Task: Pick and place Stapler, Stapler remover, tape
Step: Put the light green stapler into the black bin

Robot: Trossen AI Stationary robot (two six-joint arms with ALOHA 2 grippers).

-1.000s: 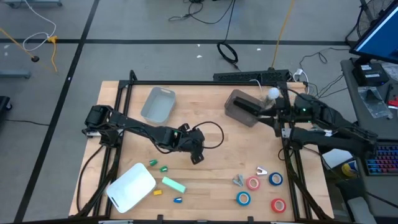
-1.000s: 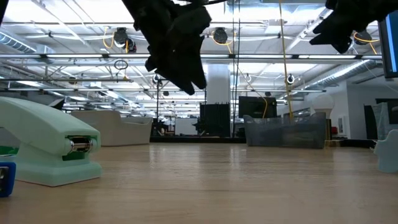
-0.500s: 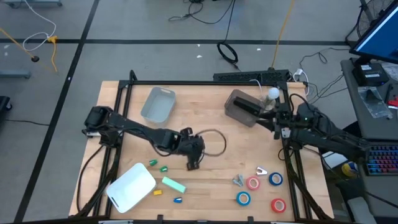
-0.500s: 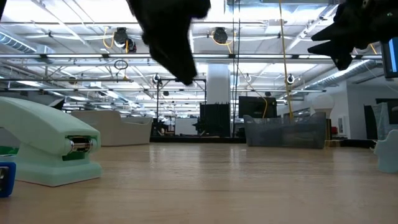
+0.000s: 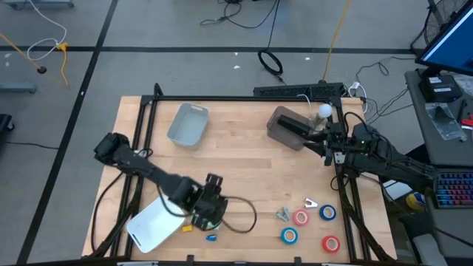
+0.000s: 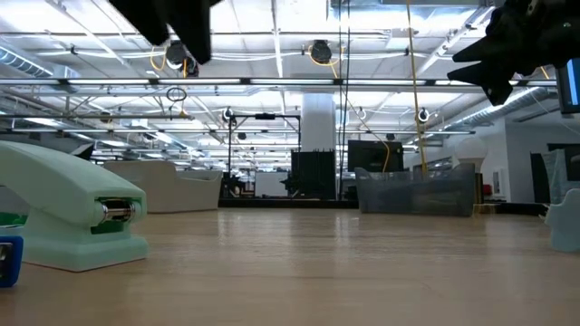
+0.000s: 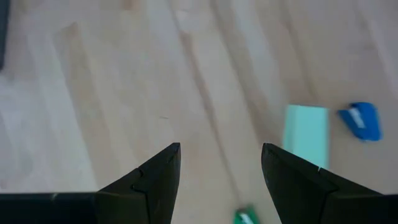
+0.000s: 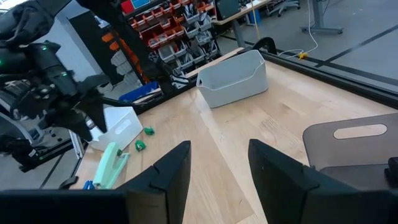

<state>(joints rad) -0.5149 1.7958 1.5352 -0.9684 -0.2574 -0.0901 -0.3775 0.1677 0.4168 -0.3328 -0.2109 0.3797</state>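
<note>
The left hand hangs open over the mint-green stapler – seemingly not touching it – tape rolls lie front-right on the surface, and the right hand waits open at the right edge.

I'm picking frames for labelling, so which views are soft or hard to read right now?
Left wrist view: the mint stapler and blue piece are smeared by motion blur. Low view: bright ceiling lights leave the left gripper and right gripper as dark silhouettes. High view and right wrist view: evenly lit, and the grey bin reads clearly.
</note>
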